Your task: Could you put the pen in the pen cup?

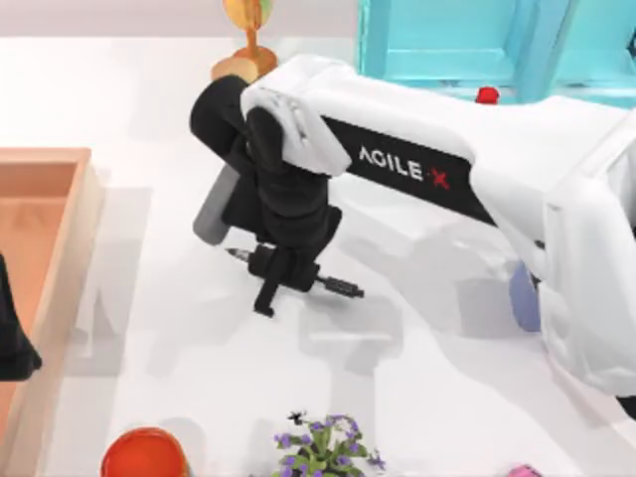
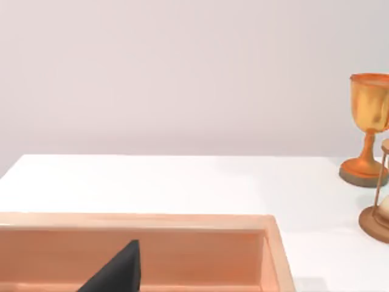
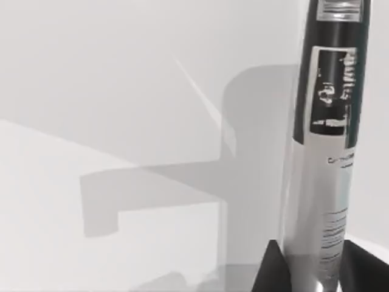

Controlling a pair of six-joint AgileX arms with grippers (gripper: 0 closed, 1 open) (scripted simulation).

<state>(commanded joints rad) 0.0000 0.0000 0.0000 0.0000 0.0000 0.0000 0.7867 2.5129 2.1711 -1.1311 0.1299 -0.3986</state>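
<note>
Here your right gripper has its two black fingers pinched on the pen — in the right wrist view the grey-white barrel with dark print runs up from between the pads. From above, the pen sits crosswise in the grip, one dark end poking out to the left and the other to the right, over the middle of the white table. The right arm reaches in from the table's right side and hides much of what lies behind it; the periwinkle pen cup peeks out just under the arm's edge, well apart from the pen.

Further out you have a gold trophy cup at the far edge, an orange-red round container and a purple-flowered plant at the near edge, and a wooden tray on the left. Your left gripper hangs over that tray — whether its fingers are spread, you cannot tell.
</note>
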